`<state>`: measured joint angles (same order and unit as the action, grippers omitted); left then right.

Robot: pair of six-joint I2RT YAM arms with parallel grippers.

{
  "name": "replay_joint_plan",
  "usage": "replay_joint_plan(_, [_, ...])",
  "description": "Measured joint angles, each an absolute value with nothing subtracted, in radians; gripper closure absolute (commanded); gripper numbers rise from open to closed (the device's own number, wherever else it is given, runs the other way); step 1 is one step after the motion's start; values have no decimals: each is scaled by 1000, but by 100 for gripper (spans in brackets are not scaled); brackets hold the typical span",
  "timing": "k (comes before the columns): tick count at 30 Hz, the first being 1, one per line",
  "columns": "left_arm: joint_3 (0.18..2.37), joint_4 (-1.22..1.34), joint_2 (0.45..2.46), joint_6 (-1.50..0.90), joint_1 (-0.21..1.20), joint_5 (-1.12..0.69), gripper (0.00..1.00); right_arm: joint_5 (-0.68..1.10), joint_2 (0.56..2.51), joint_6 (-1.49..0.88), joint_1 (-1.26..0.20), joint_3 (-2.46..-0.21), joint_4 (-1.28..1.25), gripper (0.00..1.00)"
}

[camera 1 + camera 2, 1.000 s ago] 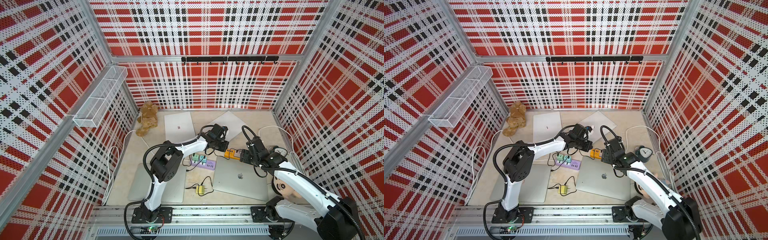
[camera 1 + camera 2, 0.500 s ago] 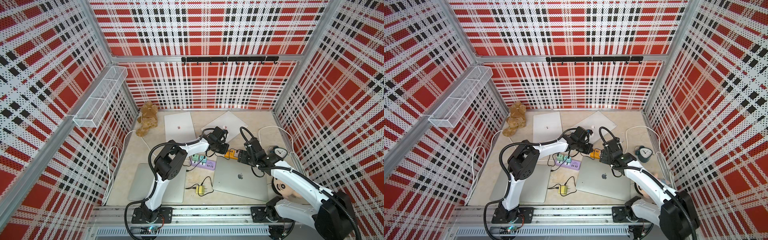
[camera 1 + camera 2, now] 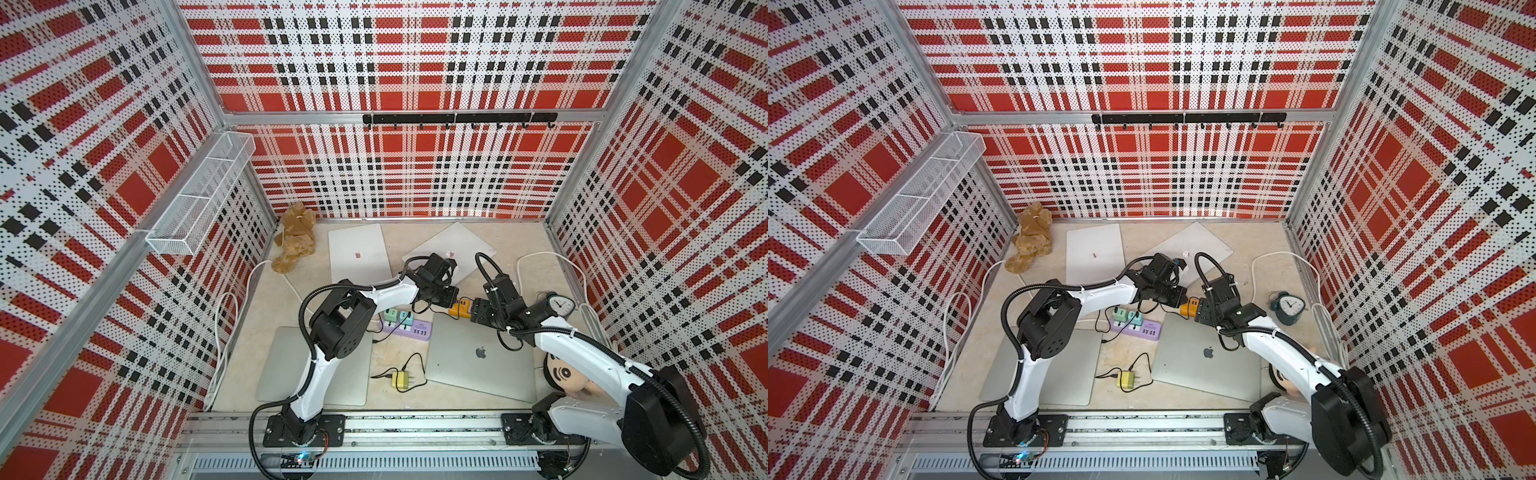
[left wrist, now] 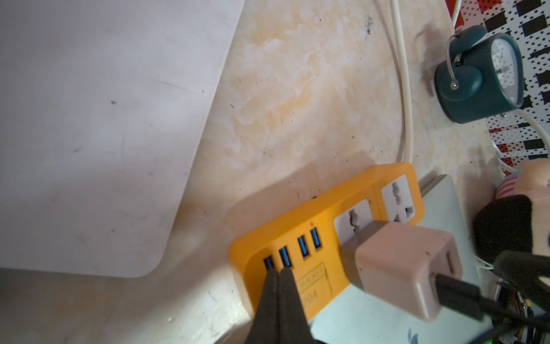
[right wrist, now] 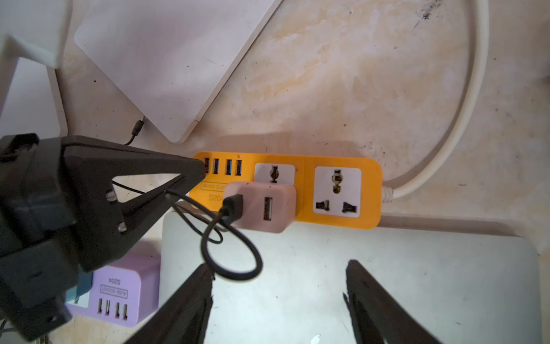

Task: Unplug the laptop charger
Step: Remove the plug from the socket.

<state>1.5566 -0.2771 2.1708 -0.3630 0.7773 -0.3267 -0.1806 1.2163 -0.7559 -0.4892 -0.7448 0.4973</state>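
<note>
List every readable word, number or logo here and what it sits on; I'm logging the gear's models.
"S204" and "4USB SOCKET": purple power strip, upside down in the right wrist view.
"S20" and "4USB SOC": orange power strip, the rest hidden by the pink charger.
Apple logo, no words: grey laptop by the right arm.
Numerals on the clock: too blurred to read.

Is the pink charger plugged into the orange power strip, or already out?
Plugged in. The pink charger sits seated in a socket of the orange power strip, no prongs showing; its black cable is attached.
</note>
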Motion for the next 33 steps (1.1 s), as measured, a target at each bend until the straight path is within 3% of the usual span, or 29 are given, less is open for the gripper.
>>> replay_joint_plan(25, [1578,-256,2201,-351,765,-352,100,-221,1377,-757,-510,-784,418,34])
replay_joint_plan(33, [1578,-256,2201,-343,766,-352,100,-262,1415,-757,-517,-815,404,41])
